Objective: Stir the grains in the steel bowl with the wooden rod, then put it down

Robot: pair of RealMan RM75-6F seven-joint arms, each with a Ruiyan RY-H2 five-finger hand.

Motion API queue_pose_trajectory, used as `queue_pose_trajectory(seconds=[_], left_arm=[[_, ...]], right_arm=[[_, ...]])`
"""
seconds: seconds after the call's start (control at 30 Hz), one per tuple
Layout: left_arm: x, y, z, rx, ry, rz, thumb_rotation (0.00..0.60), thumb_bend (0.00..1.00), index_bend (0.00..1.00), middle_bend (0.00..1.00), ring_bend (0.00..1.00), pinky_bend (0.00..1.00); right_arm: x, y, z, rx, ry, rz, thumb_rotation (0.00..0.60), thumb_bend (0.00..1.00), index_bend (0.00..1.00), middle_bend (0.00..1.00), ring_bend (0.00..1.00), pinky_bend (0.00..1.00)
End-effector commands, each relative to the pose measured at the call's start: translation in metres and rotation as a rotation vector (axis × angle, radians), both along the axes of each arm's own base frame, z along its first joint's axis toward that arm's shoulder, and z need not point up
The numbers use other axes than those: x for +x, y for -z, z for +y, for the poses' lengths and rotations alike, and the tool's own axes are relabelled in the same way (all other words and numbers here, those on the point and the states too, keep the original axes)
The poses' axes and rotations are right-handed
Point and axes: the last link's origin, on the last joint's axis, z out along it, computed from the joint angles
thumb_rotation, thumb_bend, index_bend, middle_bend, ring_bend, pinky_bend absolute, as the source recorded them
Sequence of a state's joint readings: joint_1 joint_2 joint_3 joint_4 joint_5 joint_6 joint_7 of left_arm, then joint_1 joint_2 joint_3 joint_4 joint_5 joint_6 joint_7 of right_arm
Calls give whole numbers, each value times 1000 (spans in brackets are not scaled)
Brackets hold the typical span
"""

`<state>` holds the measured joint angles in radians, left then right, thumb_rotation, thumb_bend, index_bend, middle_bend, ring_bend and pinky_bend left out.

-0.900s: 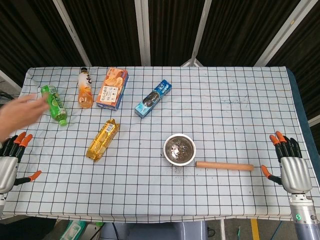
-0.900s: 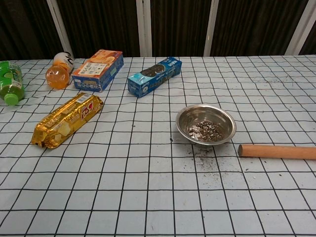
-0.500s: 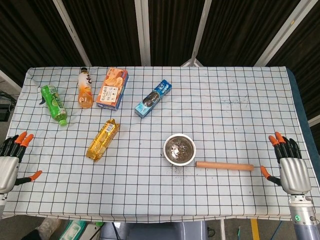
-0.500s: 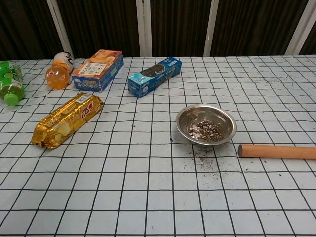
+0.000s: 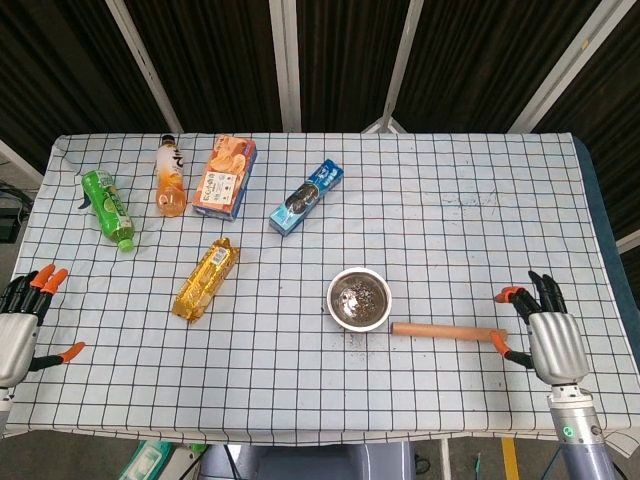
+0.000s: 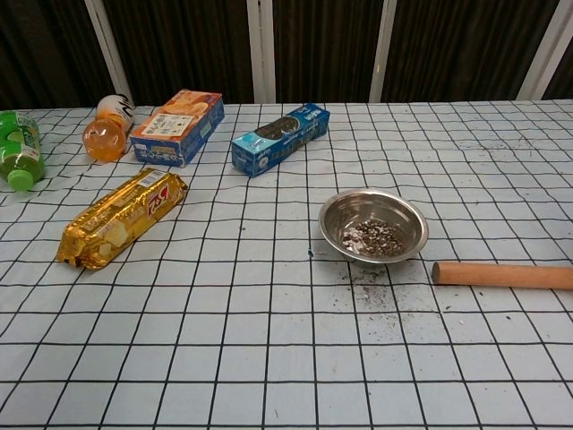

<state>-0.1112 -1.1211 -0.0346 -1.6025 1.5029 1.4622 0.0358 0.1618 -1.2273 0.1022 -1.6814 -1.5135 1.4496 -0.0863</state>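
Your right hand (image 5: 546, 335) moves above the near right edge of the counter (image 5: 420, 230), palm down, fingers half-closed and empty. Your left hand (image 5: 18, 325) rests at the near left edge, fingers apart, holding nothing.

I see a white tablecloth (image 5: 450, 230) ruled with a black grid. At its middle sits a shiny silver bowl (image 5: 359, 298) holding grey and dark grains (image 6: 374, 237). Right of the bowl lies a plain tan wooden rod (image 5: 448, 331). Left of the bowl lies a gold packet (image 5: 206, 279) with a red label. Beyond the bowl lie a blue box (image 5: 306, 197), an orange box (image 5: 225, 177), an orange bottle (image 5: 171, 176) with a white cap end, and a green bottle (image 5: 108, 208). My two hands, right (image 5: 545, 335) and left (image 5: 18, 325), are silver-grey with black fingers tipped orange.
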Motion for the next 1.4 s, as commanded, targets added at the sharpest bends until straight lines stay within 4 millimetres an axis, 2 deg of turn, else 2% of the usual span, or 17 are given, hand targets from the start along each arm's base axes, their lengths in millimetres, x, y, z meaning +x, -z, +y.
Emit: queue_pose_trajectory(seconds=[0.03,0.6,0.93,1.4], left_arm=[[1,0,-1,0,6,3,600,18,0,0,0,0],[0,0,0,-8,-6,-14,600,18,0,0,0,0],[-2,-1,0,-11,-15,-22,600,18,0,0,0,0],[-3,-1,0,-13,-18,-23,600,18,0,0,0,0]], right_arm=[[10,17,-6,19,-29,36,600,332,397,353,85,0],[44,95,-19,98,-73,127,600,320,397,361,118,0],[47,121,-29,105,-45,160,600,317,448,388,158,0],[45,146,-22,149,-18,167,600,317,449,388,158,0]])
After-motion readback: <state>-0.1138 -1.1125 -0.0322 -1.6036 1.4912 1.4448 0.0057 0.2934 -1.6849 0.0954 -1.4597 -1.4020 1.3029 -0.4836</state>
